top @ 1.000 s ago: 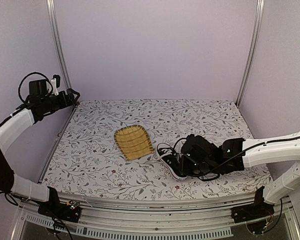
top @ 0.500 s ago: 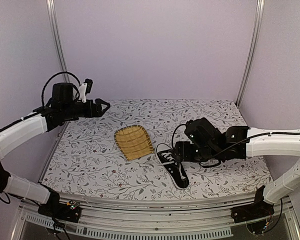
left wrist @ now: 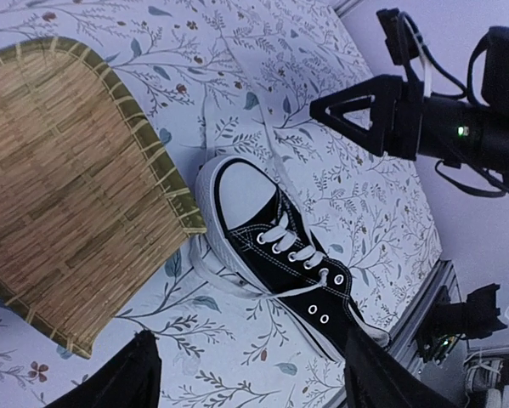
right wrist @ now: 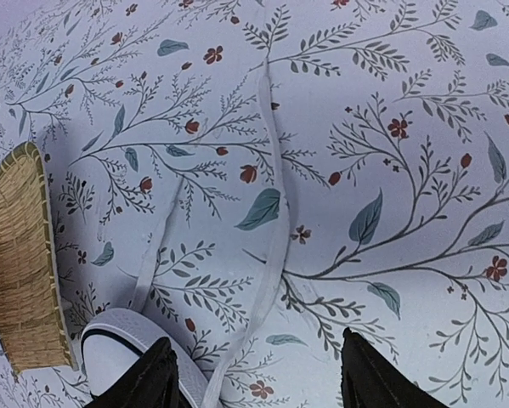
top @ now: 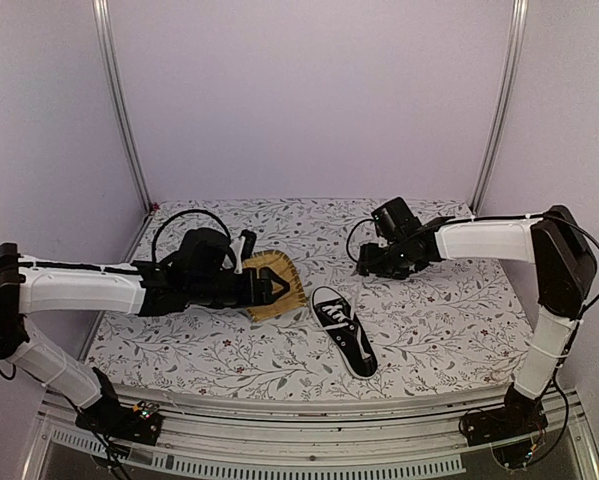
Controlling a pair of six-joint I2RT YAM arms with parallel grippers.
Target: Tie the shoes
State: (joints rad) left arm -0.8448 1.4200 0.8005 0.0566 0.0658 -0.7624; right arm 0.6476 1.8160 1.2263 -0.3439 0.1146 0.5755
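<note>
The shoe (top: 345, 333), a black low-top with white toe cap and laces, lies on the floral tablecloth with its toe pointing away from me. Its laces are untied. In the left wrist view the shoe (left wrist: 281, 249) has one lace (left wrist: 219, 284) trailing beside its sole. In the right wrist view another lace (right wrist: 272, 229) runs across the cloth away from the toe cap (right wrist: 122, 342). My left gripper (top: 280, 291) hovers open over the mat's near corner, left of the shoe. My right gripper (top: 365, 264) is open above the cloth behind the shoe, over the loose lace, holding nothing.
A yellow woven mat (top: 264, 272) lies just left of the shoe, partly under my left arm. Purple walls and metal posts (top: 494, 110) enclose the table. The table's front edge (top: 309, 400) runs close behind the shoe's heel.
The left arm swung in from the far left wall to hover over the mat beside the shoe. The right gripper opened, left the shoe and drew back toward the rear.
</note>
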